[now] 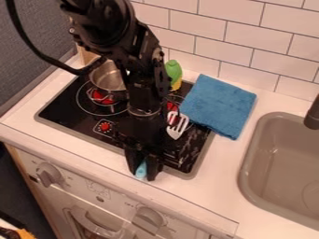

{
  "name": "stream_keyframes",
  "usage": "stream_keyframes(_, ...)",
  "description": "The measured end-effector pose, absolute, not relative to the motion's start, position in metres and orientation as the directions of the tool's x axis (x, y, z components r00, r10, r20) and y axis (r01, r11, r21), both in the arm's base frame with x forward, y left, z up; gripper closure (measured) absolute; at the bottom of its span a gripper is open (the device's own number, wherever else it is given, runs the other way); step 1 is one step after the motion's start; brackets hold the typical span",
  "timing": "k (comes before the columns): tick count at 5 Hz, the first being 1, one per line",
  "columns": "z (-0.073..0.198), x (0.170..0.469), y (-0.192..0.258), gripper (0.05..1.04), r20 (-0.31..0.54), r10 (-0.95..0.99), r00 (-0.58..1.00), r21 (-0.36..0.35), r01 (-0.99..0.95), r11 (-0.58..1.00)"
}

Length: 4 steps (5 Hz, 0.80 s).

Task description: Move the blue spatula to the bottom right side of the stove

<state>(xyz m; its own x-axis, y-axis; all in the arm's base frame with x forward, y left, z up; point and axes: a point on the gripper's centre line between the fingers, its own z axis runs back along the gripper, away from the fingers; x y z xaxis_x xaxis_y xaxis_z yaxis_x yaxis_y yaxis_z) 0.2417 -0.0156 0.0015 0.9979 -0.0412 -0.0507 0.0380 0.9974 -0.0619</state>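
between black fingers [153,172] sits a slotted, blue-handled spatula [141,170]

Soft indoor light, pale glints on the black stove [62,108], darker left wall [44,23]

Blue-handled slotted spatula [177,126] in gripper [142,174]
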Motion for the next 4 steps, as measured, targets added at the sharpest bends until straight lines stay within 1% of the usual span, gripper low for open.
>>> stream_keyframes(1, 0.002, 0.239, -0.018, 0.325, -0.049, -0.044, 0.998, -0.037, 0.042, 0.998)
stream_keyframes(2, 0.016, 0.237, -0.015, 0.095, -0.005, -0.017, 1.0, -0.017, 0.017, 1.0)
stream_keyframes(3, 0.044, 0.235, -0.011, 0.079, 0.072, 0.011, 0.997, 0.003, -0.011, 1.0)
stream_keyframes(4, 0.059, 0.232, -0.01, 0.083, 0.099, 0.024, 0.995, 0.007, -0.025, 1.0)
